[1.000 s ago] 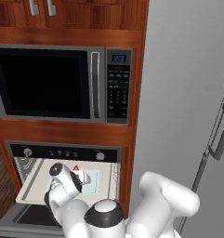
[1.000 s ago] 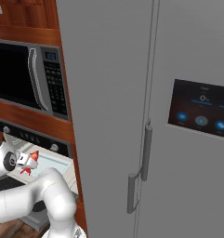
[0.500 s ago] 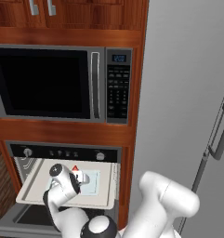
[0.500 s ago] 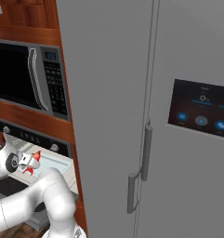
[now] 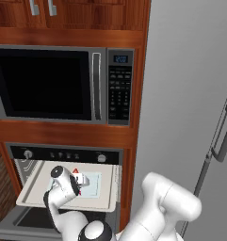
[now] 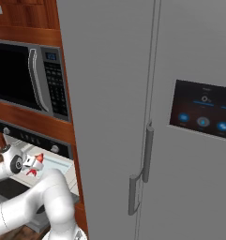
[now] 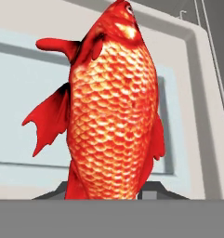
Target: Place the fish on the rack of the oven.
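The oven point(image 5: 63, 155) door is down and the rack point(image 5: 44, 195) is pulled out over it, so the way in is ready. That part needs no more work.

The gripper point(image 5: 78, 180) is up over the rack, near its middle, and it has the fish point(image 7: 114, 107) in it. The jaws are pinching the fish low on its body, near the tail end. In the hand view the fish sticks out from between the two dark tips, head far from the hand, with the pale blue patch point(image 7: 20, 102) of the rack behind it. From the left base view I can see a bit of red fish point(image 5: 76, 171) poking out by the hand, right above that pale patch. From the right base view the fish point(image 6: 35, 163) shows red next to the white hand, in front of the oven's dark strip of knobs point(image 6: 25, 137).

So the carrying looks done. The fish is over the right spot, not near any edge of the rack. I think it is not lying on the rack yet, because the jaws hold it and it seems to hang above the tray.

What is left, I think, is small: go down a little, let the jaws open, and pull the hand away. The fish is slim, so it could roll when let go.
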